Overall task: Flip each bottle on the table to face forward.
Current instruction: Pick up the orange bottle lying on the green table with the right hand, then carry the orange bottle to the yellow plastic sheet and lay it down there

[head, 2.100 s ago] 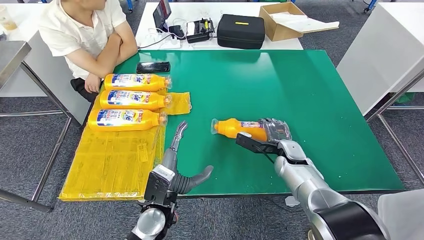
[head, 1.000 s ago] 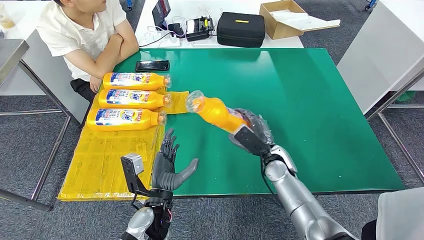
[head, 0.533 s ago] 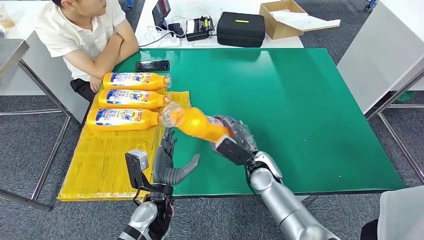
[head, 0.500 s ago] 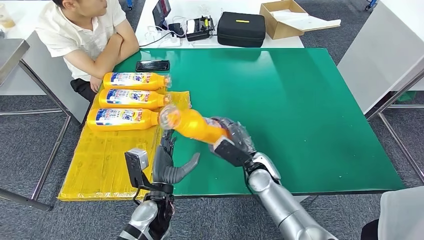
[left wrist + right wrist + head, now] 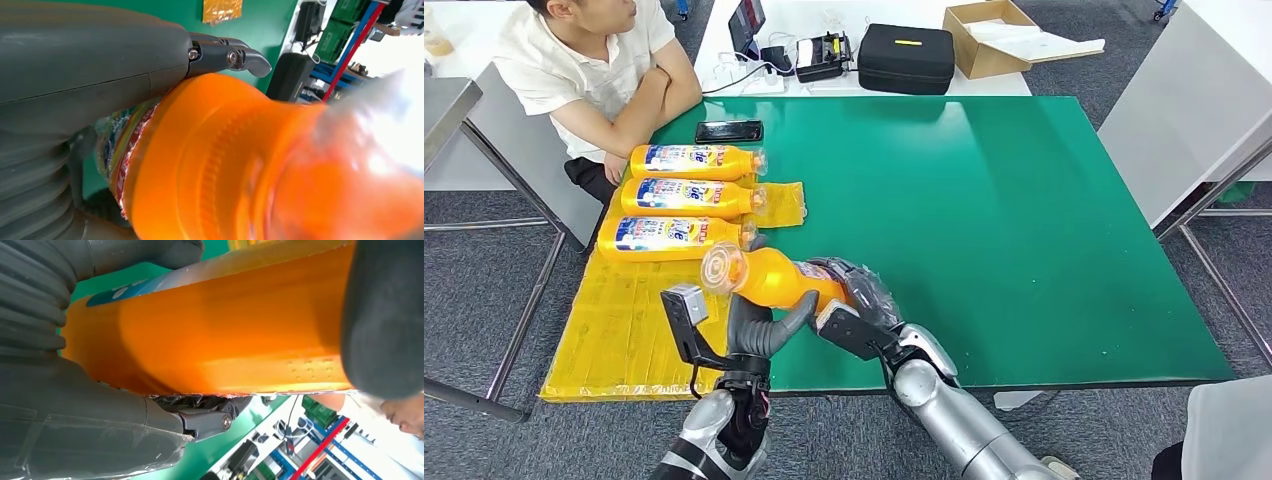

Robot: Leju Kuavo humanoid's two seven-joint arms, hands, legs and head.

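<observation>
Bottle [image 5: 774, 277], orange, was gripped at its base by the right hand [image 5: 856, 305] above the green table's [image 5: 1024, 220] near-left edge in the head view, neck resting in the left hand [image 5: 759, 328], whose grip I could not tell. Three labelled bottles [image 5: 676, 197] lay on yellow sheeting [image 5: 644, 320].

Left wrist view: the fingers lay along its shoulder.

Right wrist view: fingers wrapped the orange body.

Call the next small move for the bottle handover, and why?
Probably close the left hand firmly on the bottle before the right hand lets go. The right hand grips the base end; the left thumb and fingers cradle the neck end, above the yellow sheet just below three bottles lying label up. Release first and it may drop.
</observation>
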